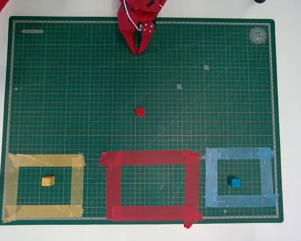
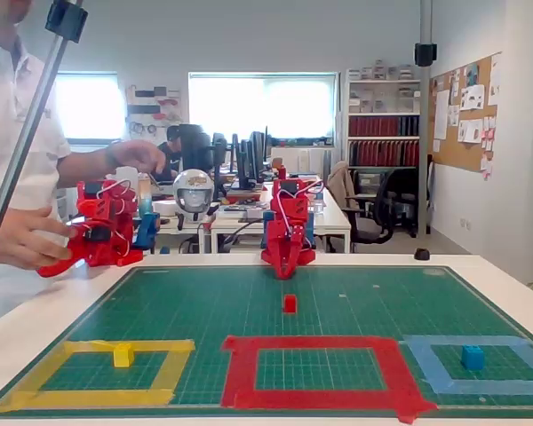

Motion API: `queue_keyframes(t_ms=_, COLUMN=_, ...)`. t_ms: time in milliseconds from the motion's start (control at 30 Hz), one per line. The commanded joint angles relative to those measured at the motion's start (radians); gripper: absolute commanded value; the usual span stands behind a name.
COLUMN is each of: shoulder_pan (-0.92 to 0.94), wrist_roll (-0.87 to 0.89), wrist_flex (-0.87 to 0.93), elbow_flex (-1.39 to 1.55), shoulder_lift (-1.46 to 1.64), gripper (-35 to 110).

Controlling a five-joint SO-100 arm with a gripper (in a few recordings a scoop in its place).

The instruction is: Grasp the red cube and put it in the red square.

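The red cube [image 1: 140, 112] [image 2: 290, 303] lies on the green mat, near its middle, apart from everything else. The red square [image 1: 149, 185] [image 2: 318, 370], a frame of wide red tape, sits at the mat's near edge between two other frames; nothing lies inside it. My red gripper [image 1: 138, 50] [image 2: 284, 272] rests at the far edge of the mat, fingers together and pointing toward the cube, a good distance behind it. Nothing is between the fingers.
A yellow tape frame [image 1: 43, 187] holds a yellow cube [image 1: 48, 181] on the left. A light blue tape frame [image 1: 241, 177] holds a blue cube [image 1: 234, 182] on the right. The green cutting mat [image 1: 65, 90] covers most of the white table.
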State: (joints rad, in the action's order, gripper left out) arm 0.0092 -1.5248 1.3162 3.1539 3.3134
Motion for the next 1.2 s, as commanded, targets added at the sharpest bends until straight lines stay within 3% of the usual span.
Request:
queue_keyframes(t_ms=0, shoulder_pan=0.005, wrist_roll=-0.009, wrist_flex=0.017, elbow_flex=0.006, shoulder_lift=0.037, gripper=-1)
queue_keyframes(t_ms=1000, shoulder_pan=-0.003, wrist_roll=-0.017, wrist_flex=0.015, elbow_flex=0.006, shoulder_lift=0.037, gripper=-1)
queue_keyframes(t_ms=1167, shoulder_pan=-0.014, wrist_roll=-0.017, wrist_flex=-0.071, elbow_flex=-0.006, shoulder_lift=0.017, gripper=-1)
